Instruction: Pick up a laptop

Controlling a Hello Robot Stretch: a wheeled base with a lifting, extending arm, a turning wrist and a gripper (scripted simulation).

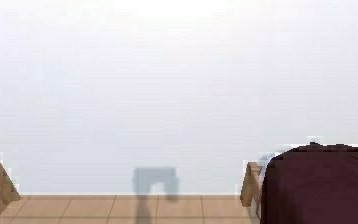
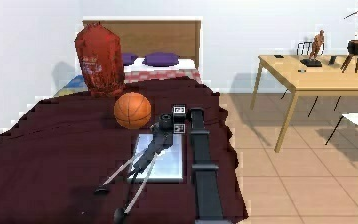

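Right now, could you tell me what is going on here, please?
The Stretch robot is next to a bed covered with a dark maroon blanket, and its arm extends out over it. The gripper is at a flat grey laptop lying on the blanket; I cannot tell whether it holds anything. A basketball and a red bag sit farther out on the bed. A wooden table stands off to the arm side view's right.

Maroon bedspread (image 2: 47, 150), grey laptop (image 2: 170, 165), orange ball (image 2: 133, 110) at its eleven o'clock, red bag (image 2: 99, 60) (pale print), purple pillows (image 2: 163, 60)
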